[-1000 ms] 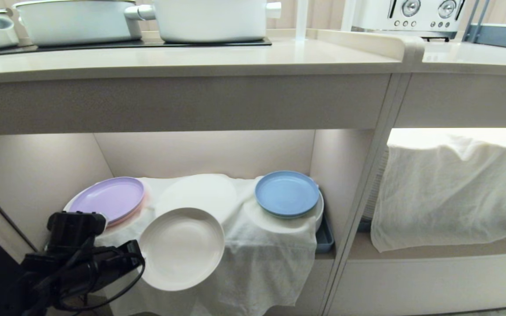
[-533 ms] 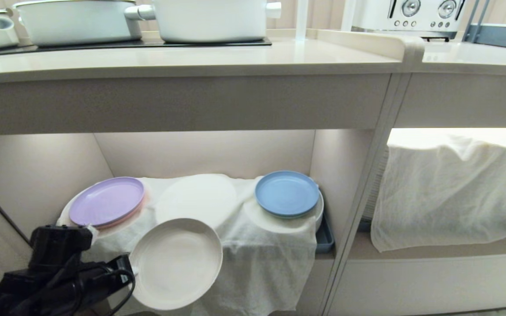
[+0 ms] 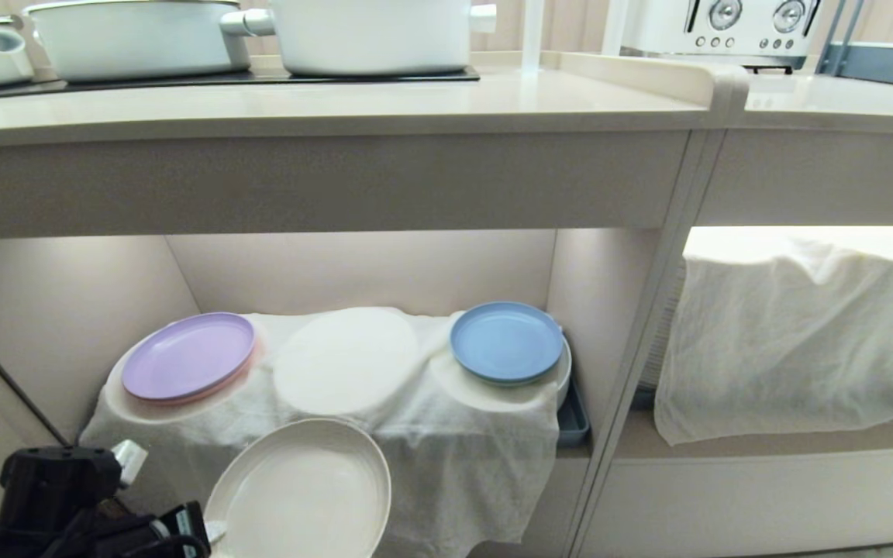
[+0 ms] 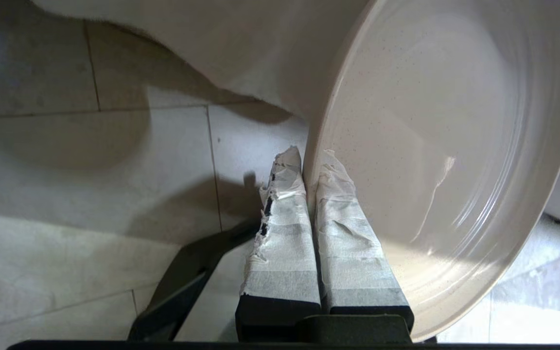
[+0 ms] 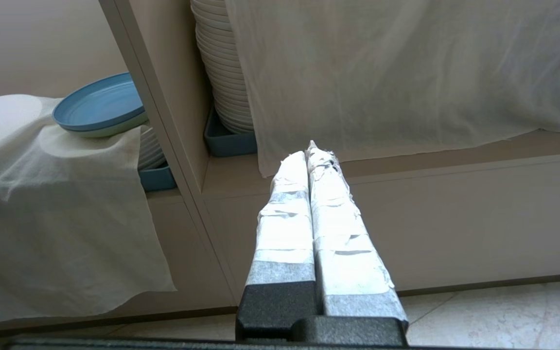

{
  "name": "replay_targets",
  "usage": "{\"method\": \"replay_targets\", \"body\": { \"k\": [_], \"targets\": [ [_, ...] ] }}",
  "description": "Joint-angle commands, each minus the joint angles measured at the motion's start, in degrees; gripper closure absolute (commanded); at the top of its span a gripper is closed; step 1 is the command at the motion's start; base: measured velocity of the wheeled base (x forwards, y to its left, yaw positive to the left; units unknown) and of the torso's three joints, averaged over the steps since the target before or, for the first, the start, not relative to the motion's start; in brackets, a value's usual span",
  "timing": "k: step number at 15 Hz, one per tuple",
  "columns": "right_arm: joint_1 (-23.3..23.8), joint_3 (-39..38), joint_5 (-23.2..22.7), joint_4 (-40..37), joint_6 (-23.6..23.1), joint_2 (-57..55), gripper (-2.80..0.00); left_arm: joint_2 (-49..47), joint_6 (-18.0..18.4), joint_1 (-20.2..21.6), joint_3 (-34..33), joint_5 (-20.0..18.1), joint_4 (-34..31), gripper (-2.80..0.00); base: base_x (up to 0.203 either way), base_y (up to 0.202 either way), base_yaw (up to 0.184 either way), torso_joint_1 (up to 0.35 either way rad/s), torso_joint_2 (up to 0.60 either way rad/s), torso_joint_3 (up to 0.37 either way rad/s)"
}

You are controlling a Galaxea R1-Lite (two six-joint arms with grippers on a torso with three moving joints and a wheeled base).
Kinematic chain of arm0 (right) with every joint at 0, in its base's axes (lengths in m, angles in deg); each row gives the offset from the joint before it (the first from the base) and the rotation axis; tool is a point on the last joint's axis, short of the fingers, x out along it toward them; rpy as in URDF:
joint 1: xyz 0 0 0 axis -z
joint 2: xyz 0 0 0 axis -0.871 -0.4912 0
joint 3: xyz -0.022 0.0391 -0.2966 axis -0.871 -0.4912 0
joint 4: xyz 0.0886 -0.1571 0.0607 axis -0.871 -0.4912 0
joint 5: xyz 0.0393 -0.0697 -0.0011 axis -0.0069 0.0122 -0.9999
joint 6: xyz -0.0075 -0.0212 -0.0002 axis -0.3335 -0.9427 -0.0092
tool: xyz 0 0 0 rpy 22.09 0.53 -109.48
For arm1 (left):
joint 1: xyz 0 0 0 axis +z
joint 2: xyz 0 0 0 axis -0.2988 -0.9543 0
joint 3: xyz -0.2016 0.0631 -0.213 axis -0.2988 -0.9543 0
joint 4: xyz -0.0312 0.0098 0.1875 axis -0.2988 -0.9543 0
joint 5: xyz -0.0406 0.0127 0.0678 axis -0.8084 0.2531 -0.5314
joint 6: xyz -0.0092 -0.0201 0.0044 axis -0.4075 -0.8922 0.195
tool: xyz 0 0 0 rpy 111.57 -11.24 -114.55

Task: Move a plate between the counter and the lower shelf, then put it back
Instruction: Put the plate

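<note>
Left gripper (image 4: 309,160) pinches the round matte cream-beige plate (image 3: 303,488) by its rim, in front of and below the lower shelf (image 3: 353,271), clear of its cloth.

To reach the long beige counter (image 3: 322,105) well, I judge the plate must come out towards the near side, past the thick front edge, before it rises, and be kept level: the taped fingers (image 4: 285,214) grip only a thin edge, so a quick swing could twist it loose. The wrinkled white cloth (image 3: 462,457) hangs just right of the plate and could snag. The lilac plate (image 3: 187,356) and blue plate (image 3: 506,341) sit on cloth humps at far left and right. White pots (image 3: 369,35) on the black cooktop crowd the far counter, so the near bare strip looks best. The right gripper (image 5: 311,155) hangs clenched and empty near the right cubby's draped cloth (image 5: 387,73).
</note>
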Motion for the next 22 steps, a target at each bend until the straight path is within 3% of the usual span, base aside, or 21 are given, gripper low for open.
{"method": "replay_targets", "body": {
  "k": [1,10,19,22],
  "targets": [
    [-0.04,0.0,0.02,0.07,0.04,-0.07,0.0,2.74,-0.72,-0.56,-1.27,-0.15,-0.65,0.0,0.0,0.0,0.0,0.0,0.0,0.0],
    [-0.04,0.0,0.02,0.07,0.04,-0.07,0.0,8.88,-2.12,-0.7,-1.28,-0.09,-5.2,0.0,0.0,0.0,0.0,0.0,0.0,0.0],
    [-0.05,0.0,0.02,-0.02,0.04,-0.07,0.0,14.59,-2.12,-0.87,3.95,-2.18,-18.03,0.0,0.0,0.0,0.0,0.0,0.0,0.0],
    [-0.04,0.0,0.02,0.06,0.04,-0.07,0.0,14.49,-2.12,-2.87,6.69,-2.7,-21.86,0.0,0.0,0.0,0.0,0.0,0.0,0.0]
  ]
}}
